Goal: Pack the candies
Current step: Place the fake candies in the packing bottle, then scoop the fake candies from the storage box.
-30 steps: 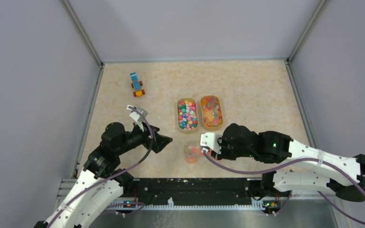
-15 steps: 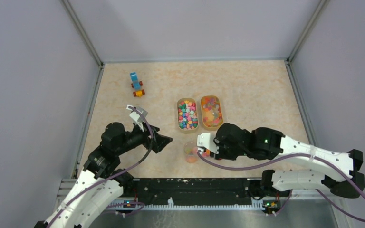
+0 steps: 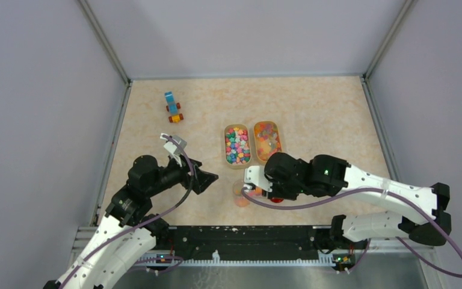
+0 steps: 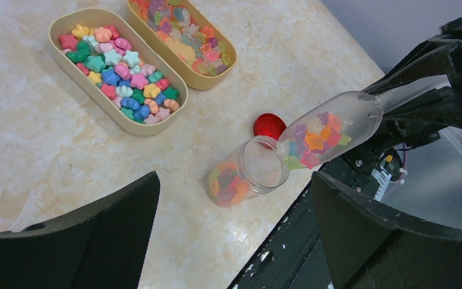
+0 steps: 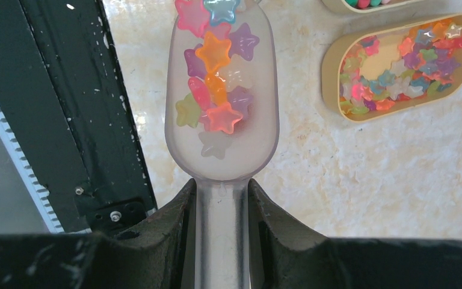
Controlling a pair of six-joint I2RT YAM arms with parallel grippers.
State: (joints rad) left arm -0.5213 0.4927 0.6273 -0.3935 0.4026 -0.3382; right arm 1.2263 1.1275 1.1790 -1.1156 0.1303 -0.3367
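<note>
The candies (image 4: 120, 72) are small coloured stars and shapes filling two beige oval trays (image 3: 226, 147). My right gripper (image 5: 221, 194) is shut on the handle of a clear scoop (image 5: 221, 150). The scoop holds several star candies (image 5: 213, 78). In the left wrist view the scoop (image 4: 337, 123) tilts down, its open end at the mouth of a clear jar (image 4: 246, 174). The jar stands on the table with some candies at its bottom. My left gripper (image 4: 233, 198) is open and empty, to the left of the jar (image 3: 241, 192) and apart from it.
A round red lid (image 4: 269, 125) lies on the table just to the right of the jar. A blue-and-orange toy vehicle (image 3: 172, 106) sits at the far left. The black front rail (image 3: 246, 235) runs close in front of the jar. Grey walls enclose the table.
My right arm has turned the loaded scoop, keeping its end at the jar's mouth. The left arm has not moved.
</note>
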